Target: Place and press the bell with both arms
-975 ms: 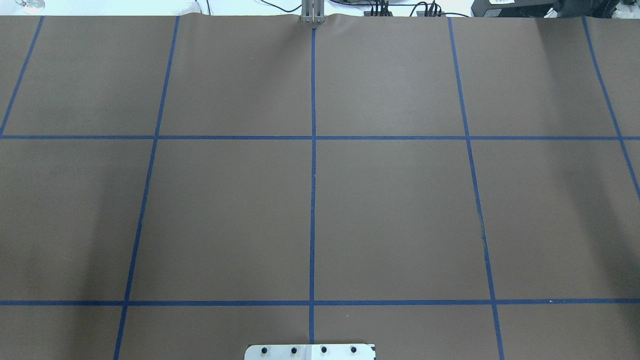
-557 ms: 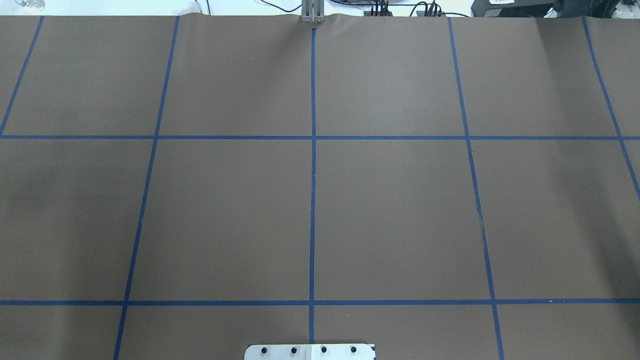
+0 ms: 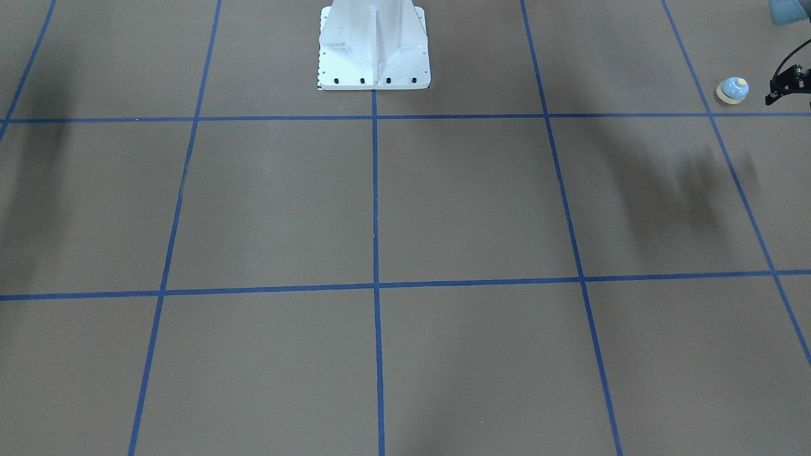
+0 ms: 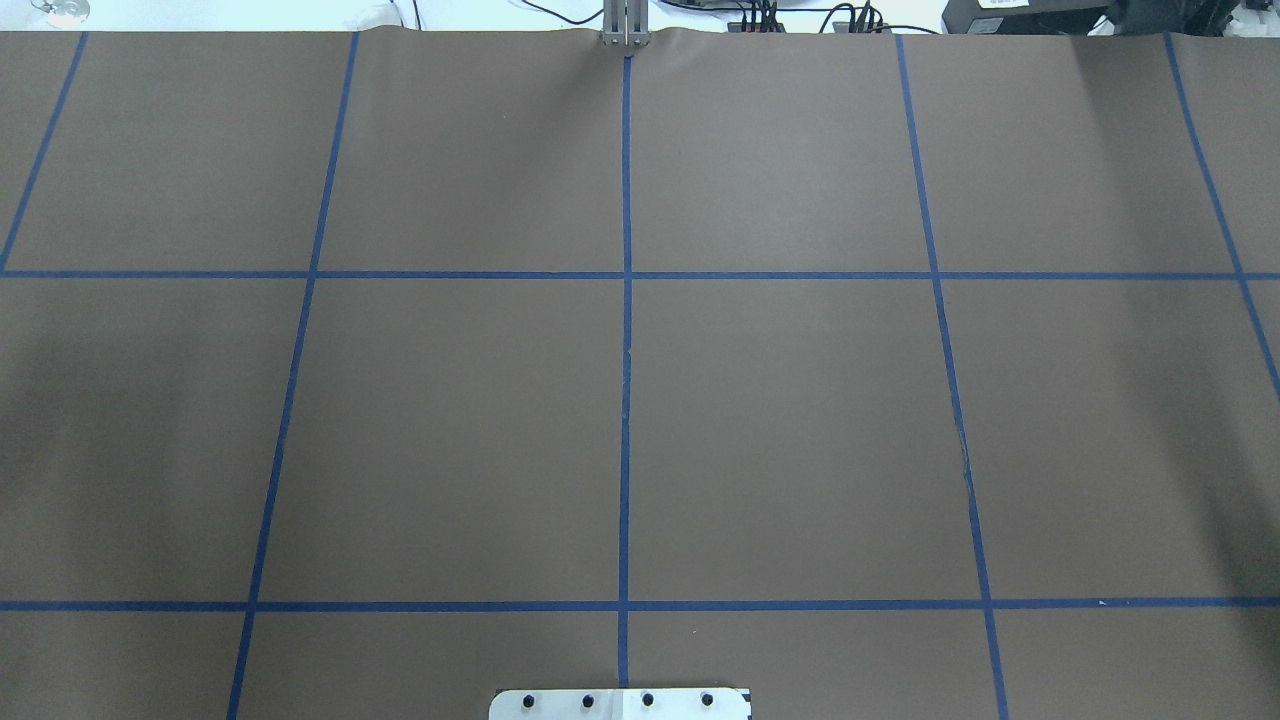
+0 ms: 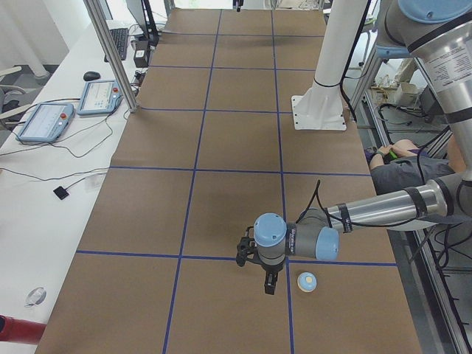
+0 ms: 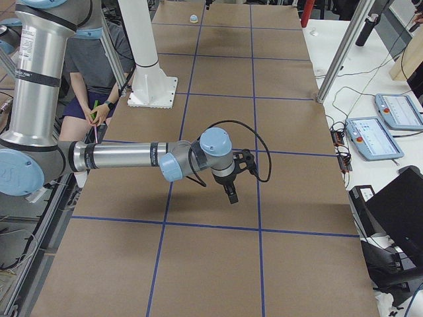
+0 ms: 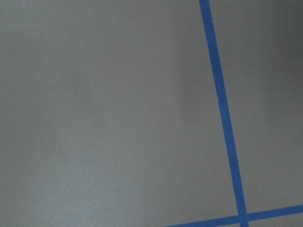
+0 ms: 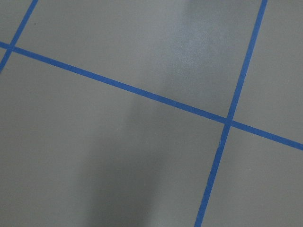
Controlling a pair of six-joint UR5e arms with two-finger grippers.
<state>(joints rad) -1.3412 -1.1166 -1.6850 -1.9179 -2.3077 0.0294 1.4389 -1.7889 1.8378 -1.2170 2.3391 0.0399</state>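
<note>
**Bell sits ungrasped at the tabletop's left end**

The bell (image 3: 732, 90) stands on the tabletop (image 3: 443, 202), just beside the left hand (image 5: 269, 283) but apart from it. The right hand (image 6: 230, 193) hangs well away. Whether either hand is clenched cannot be told. Placing and pressing both appear undone.

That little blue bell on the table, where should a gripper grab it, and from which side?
Probably grip the bell across its tan base rim, coming straight down from above. It stands upright, button up, and is round, so any finger angle fits; low down avoids the button. The left gripper hangs beside it.
</note>
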